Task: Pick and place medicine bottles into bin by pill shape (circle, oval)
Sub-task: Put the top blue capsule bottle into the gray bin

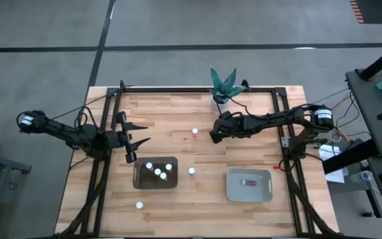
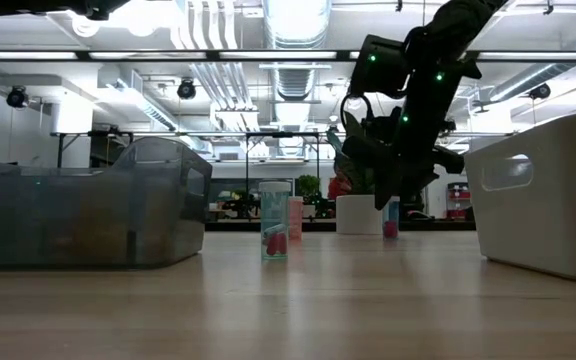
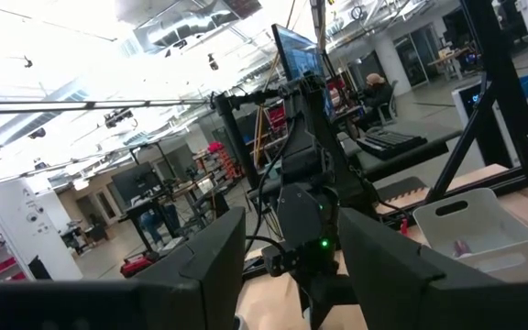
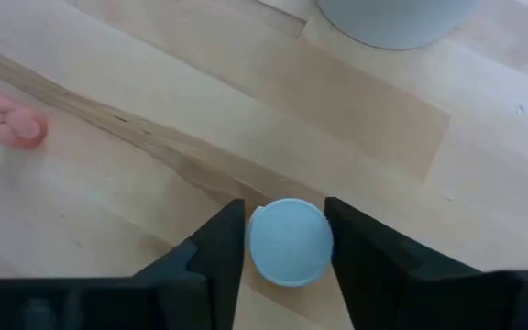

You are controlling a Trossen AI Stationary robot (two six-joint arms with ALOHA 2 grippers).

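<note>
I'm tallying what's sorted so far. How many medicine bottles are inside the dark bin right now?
4. In the high view, four white-capped bottles sit in the dark bin: one toward the left arm's side, one in the middle and two just beyond it. Others could be hidden.

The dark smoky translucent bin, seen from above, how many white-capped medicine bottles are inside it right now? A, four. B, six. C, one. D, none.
A: the high view shows four round white caps of small medicine bottles inside the dark smoky translucent bin, clustered toward its middle; the other white-capped bottles stand on the wooden table outside it.
</note>
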